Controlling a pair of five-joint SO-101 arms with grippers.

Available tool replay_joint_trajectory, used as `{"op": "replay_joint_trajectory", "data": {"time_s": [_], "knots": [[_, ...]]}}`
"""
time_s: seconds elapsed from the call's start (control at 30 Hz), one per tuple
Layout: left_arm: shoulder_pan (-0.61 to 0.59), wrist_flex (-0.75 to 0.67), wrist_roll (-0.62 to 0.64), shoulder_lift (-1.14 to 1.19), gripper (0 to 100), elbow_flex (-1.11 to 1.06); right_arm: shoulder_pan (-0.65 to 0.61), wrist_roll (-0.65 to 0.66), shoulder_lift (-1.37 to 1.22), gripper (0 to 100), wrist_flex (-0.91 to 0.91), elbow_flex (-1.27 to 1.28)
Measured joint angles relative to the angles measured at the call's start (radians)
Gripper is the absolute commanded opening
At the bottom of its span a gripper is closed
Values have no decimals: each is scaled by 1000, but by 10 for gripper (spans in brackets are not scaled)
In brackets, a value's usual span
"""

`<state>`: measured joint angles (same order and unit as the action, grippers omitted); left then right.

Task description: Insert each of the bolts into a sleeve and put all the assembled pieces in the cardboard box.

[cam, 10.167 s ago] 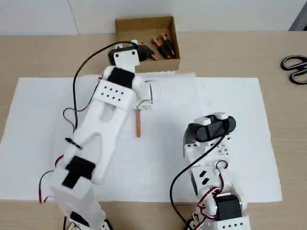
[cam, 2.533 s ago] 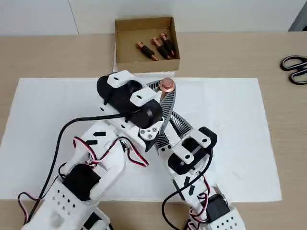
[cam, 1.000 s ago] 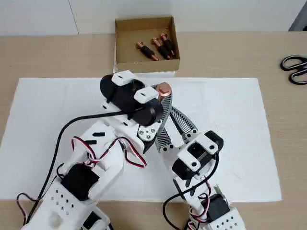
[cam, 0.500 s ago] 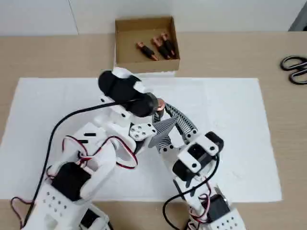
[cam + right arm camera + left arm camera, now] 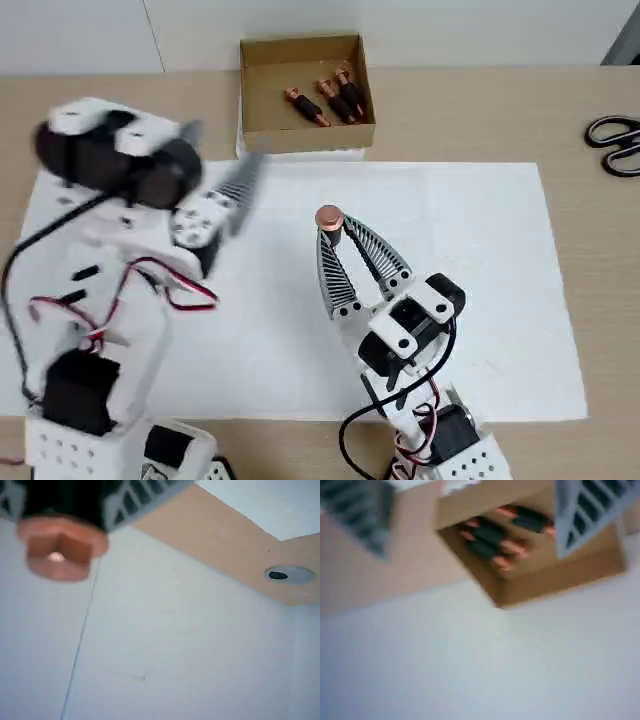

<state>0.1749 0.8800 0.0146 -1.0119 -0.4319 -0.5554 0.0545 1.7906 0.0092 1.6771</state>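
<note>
Right gripper [image 5: 334, 238] clamped on sleeved bolt [image 5: 328, 217] (copper head up) over white paper sheet [image 5: 480, 260]; left gripper [image 5: 220, 150] spread open near cardboard box [image 5: 268, 118]; scissors [image 5: 615, 140] on wooden table [image 5: 480, 110].

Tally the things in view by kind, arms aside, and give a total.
pieces: 4 (3 in the box, 1 in the right end effector)
box: 1
paper sheet: 1
scissors: 1
Total: 7
</note>
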Motion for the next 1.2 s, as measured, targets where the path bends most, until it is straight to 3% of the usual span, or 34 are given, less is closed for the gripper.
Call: {"op": "replay_joint_trajectory", "data": {"time_s": [0.23, 0.5, 0.63, 1.07, 1.2], "knots": [[-103, -2, 0, -178, 6, -222, 150, 0, 0, 5, 8, -18], [-106, -6, 0, -465, 6, -525, 173, 0, -18, 5, 330, -262], [-106, -60, 0, -595, 6, -620, 173, 0, -109, 5, 368, -347], [-107, -84, 0, -743, 6, -723, 178, 0, -832, 5, 367, -764], [-112, -87, 0, -744, 6, -755, 195, 0, -1125, 5, 276, -911]]}}
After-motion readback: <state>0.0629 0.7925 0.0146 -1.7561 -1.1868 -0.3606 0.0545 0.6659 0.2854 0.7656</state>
